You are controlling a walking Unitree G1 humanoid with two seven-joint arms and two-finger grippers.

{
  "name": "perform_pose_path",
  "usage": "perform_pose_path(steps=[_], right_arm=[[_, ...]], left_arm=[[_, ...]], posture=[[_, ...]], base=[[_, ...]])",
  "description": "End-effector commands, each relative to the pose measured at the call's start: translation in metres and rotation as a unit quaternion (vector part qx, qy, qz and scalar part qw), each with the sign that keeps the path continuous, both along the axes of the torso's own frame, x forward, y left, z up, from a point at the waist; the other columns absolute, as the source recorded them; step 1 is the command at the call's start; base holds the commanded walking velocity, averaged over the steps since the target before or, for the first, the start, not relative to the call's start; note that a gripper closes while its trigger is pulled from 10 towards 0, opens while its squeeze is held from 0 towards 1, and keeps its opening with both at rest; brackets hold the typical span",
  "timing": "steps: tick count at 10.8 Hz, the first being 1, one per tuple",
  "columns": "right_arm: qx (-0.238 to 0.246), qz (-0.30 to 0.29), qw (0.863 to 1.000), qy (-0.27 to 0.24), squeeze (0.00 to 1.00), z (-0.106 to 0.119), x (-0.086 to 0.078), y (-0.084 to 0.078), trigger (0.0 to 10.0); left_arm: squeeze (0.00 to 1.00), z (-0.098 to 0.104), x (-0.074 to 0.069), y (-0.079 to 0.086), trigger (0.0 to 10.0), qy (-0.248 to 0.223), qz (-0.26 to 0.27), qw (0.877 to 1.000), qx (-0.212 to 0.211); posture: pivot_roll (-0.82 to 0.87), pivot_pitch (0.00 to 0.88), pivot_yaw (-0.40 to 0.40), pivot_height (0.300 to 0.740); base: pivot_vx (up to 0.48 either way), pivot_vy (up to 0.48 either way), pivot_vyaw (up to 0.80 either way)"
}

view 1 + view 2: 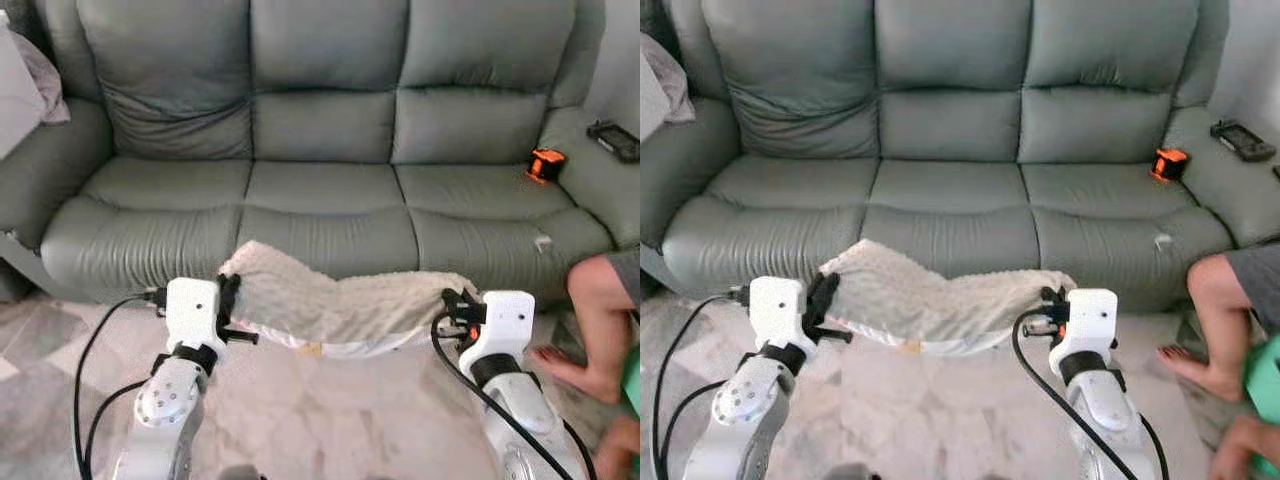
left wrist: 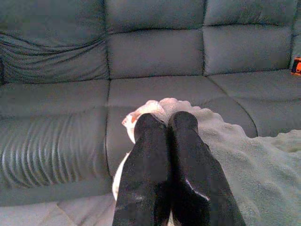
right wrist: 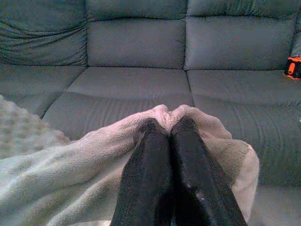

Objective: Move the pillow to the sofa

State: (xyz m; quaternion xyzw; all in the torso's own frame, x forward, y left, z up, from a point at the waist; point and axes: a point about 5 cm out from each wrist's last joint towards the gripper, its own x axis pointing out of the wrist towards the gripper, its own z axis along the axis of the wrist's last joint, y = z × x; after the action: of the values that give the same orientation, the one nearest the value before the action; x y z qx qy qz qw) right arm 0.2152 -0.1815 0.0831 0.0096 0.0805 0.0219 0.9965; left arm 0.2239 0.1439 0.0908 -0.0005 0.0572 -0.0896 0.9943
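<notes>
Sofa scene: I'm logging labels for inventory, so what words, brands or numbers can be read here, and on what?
No readable text anywhere.
Small orange-and-black object on the grey leather sofa: no legible marking.
Flat black device on the sofa's armrest: too small to read.
Fluffy cream pillow: no label showing.

You see the cream nubbly fleece pillow: soft, matt cloth with a pebbled pile. The grey-green leather sofa looks smooth, with a faint sheen and fine creases. The pale marbled stone floor is polished. The left pincer and right pincer have black fingers, matt and scuffed.
</notes>
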Motion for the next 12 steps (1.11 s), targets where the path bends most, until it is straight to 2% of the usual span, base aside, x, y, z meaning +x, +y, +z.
perform_pose_path(steps=[1,12], right_arm=[[0.000,0.000,1.000,-0.016,0.00,0.0075,0.0028,0.0015,10.0],[-0.004,0.005,1.000,-0.016,0.00,0.0073,0.0068,0.0028,10.0]], left_arm=[[0.00,0.0068,0.0028,-0.0022,10.0,-0.013,-0.008,1.000,-0.003],[0.00,0.0046,0.0044,-0.0075,10.0,-0.011,-0.022,1.000,-0.008]], posture=[[-0.03,0.000,-0.011,0.740],[-0.03,0.000,-0.011,0.740]], base=[[0.281,0.000,0.00],[0.322,0.000,0.00]])
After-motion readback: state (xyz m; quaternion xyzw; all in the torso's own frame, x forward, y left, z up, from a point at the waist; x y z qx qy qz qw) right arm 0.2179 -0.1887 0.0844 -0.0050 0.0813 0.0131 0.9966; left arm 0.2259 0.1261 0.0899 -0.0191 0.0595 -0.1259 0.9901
